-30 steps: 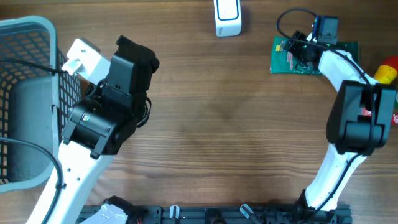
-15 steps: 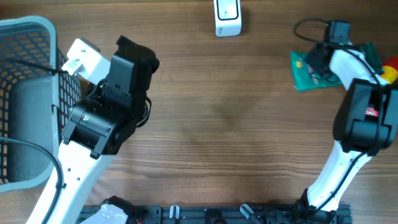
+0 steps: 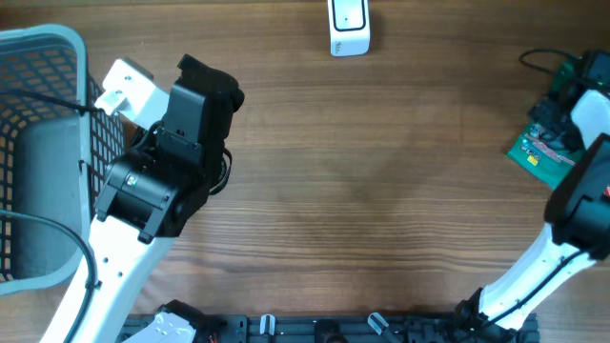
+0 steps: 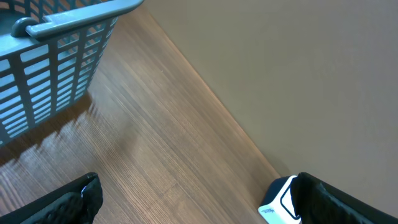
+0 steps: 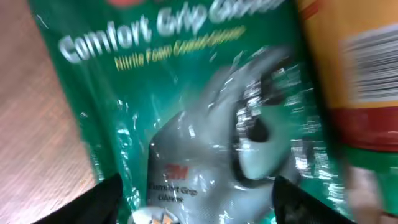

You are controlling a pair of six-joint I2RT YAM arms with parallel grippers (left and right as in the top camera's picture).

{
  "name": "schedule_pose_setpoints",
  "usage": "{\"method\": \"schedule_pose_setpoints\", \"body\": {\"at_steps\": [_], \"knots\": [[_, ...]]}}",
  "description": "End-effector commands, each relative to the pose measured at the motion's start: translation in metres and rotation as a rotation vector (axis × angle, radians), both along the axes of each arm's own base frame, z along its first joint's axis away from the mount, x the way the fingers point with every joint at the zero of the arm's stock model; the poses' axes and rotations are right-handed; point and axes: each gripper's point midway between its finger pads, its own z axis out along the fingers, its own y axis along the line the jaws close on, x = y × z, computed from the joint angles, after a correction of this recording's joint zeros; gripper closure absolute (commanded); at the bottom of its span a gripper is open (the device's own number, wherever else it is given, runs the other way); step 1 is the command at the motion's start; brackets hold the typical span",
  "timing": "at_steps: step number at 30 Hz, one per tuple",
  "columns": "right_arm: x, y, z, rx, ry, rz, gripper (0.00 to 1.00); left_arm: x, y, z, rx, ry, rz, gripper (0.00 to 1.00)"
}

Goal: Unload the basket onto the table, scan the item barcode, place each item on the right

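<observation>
A green pack of gloves (image 3: 539, 154) lies at the table's right edge, tilted. My right gripper (image 3: 564, 103) hangs just over its far end. In the right wrist view the pack (image 5: 186, 112) fills the frame, blurred. The right gripper (image 5: 196, 199) is open, one dark finger (image 5: 102, 199) on each side of the pack's clear window. A white barcode scanner (image 3: 349, 27) stands at the back centre. It also shows beside the right finger of my left gripper (image 4: 199, 199), which is open and holds nothing.
A grey-blue plastic basket (image 3: 57, 43) stands at the far left, next to the left arm (image 3: 167, 162). Its rim (image 4: 68, 18) shows in the left wrist view. A yellow and red container with a barcode (image 5: 367, 68) lies right beside the pack.
The right gripper has moved the green pack from the back right to the right edge, nearer the front, and its jaws have widened. The left arm has not moved.
</observation>
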Motion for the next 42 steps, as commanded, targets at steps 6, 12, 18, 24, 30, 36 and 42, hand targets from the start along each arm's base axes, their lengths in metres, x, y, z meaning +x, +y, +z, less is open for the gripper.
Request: {"method": "schedule_pose_setpoints", "body": {"at_steps": [6, 12, 18, 24, 30, 36, 42], "knots": [[0.021, 0.077, 0.199, 0.092, -0.491, 0.270, 0.00, -0.002, 0.003, 0.005, 0.021, -0.011, 0.007, 0.00], [-0.024, 0.162, 0.274, 0.240, -0.614, 0.462, 0.00, -0.002, 0.003, 0.005, 0.021, -0.011, 0.007, 0.00], [-0.096, 0.221, 0.310, 0.310, -0.618, 0.584, 0.00, -0.002, 0.003, 0.005, 0.021, -0.011, 0.007, 0.00], [-0.162, 0.244, 0.327, 0.381, -0.644, 0.475, 0.00, -0.002, 0.003, 0.005, 0.021, -0.011, 0.007, 0.00], [-0.191, 0.247, 0.325, 0.341, -0.615, 0.469, 0.00, -0.002, 0.003, 0.005, 0.021, -0.011, 0.007, 0.00], [-0.198, 0.235, 0.309, 0.300, -0.546, 0.409, 0.00, -0.002, 0.003, 0.005, 0.021, -0.011, 0.007, 0.00], [-0.188, 0.231, 0.311, 0.134, -0.657, 0.544, 0.00, -0.002, 0.003, 0.005, 0.021, -0.011, 0.007, 0.00]]}}
